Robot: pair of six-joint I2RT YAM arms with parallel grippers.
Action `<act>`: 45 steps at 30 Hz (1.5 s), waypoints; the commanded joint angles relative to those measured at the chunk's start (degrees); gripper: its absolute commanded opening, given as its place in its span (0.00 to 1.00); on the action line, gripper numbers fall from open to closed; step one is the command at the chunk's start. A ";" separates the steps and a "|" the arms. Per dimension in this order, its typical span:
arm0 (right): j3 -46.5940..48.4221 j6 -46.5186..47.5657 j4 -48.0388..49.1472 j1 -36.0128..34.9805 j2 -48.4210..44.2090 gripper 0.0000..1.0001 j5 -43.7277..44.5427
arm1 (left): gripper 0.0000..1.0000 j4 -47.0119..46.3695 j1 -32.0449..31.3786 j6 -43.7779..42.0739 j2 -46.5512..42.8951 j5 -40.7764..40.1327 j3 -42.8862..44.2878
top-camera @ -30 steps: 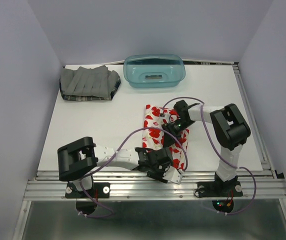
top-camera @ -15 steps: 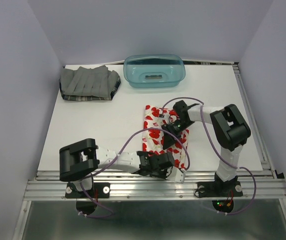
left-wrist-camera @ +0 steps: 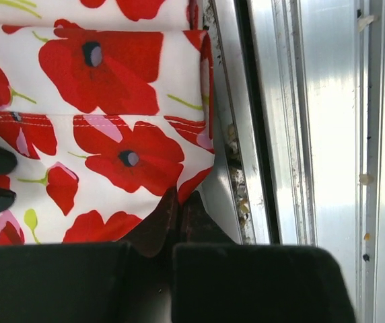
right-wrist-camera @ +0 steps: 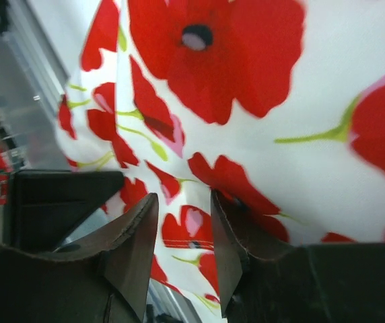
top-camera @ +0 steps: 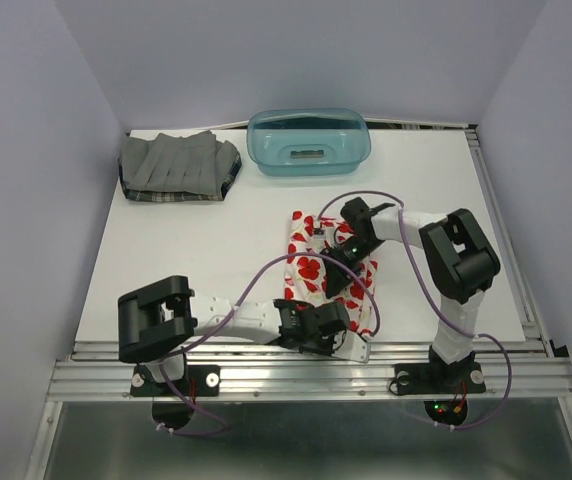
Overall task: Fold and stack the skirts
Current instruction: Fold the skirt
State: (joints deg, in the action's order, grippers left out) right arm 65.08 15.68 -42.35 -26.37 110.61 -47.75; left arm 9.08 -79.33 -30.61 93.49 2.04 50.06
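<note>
Already the grey skirt (top-camera: 171, 162) lies folded on the plaid skirt (top-camera: 166, 196) far left, while the red-print skirt (top-camera: 311, 265) near the front edge seems mid-fold, left gripper (left-wrist-camera: 178, 210) pinching its corner, right gripper (right-wrist-camera: 182, 202) with fingers parted.

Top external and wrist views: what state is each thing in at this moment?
red-print skirt: doubled over, near corner pinched.
grey skirt: folded, on the plaid skirt.
plaid skirt: mostly hidden underneath.
teal basket: upright, no skirt inside.
left gripper: shut on red-print skirt.
right gripper: open.
</note>
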 commanded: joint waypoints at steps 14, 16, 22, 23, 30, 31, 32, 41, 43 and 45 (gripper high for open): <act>15.08 -0.83 4.73 2.64 3.20 0.45 -1.11 | 0.00 24.49 7.69 -0.77 -4.19 11.14 15.15; 12.29 -1.88 5.95 2.64 4.17 0.44 -3.74 | 0.00 26.33 9.80 -0.85 -4.37 11.49 17.42; 5.06 -2.32 11.76 0.18 6.81 0.43 -4.98 | 0.00 32.39 14.02 -3.04 -3.06 11.58 27.69; 4.36 -2.15 12.11 -0.34 7.08 0.43 -5.25 | 0.00 33.19 14.81 -3.57 -2.62 11.32 29.02; 1.63 -2.85 12.47 -3.78 2.87 0.43 -7.27 | 0.00 36.71 18.60 -7.00 -0.33 11.14 34.84; 3.37 -2.07 11.77 -3.78 1.82 0.43 -6.14 | 0.00 36.71 18.68 -7.79 -0.33 11.84 34.49; 4.52 -1.71 10.46 -3.78 1.37 0.44 -5.26 | 0.00 36.45 18.60 -8.06 -0.59 12.37 33.97; 22.43 0.75 2.64 3.41 3.90 0.57 3.27 | 0.00 34.43 17.28 -8.77 -3.75 18.43 25.53; 25.35 1.36 1.13 5.00 5.05 0.57 4.41 | 0.00 34.16 16.93 -8.15 -4.11 19.48 24.39; 29.03 2.68 -1.32 6.15 7.24 0.58 5.90 | 0.00 33.90 16.75 -7.71 -4.11 19.84 24.12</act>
State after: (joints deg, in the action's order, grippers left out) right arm 87.96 15.62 -38.15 -22.74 114.89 -45.91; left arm 43.57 -61.89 -38.37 92.84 18.90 74.91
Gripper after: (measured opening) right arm 0.574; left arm 0.044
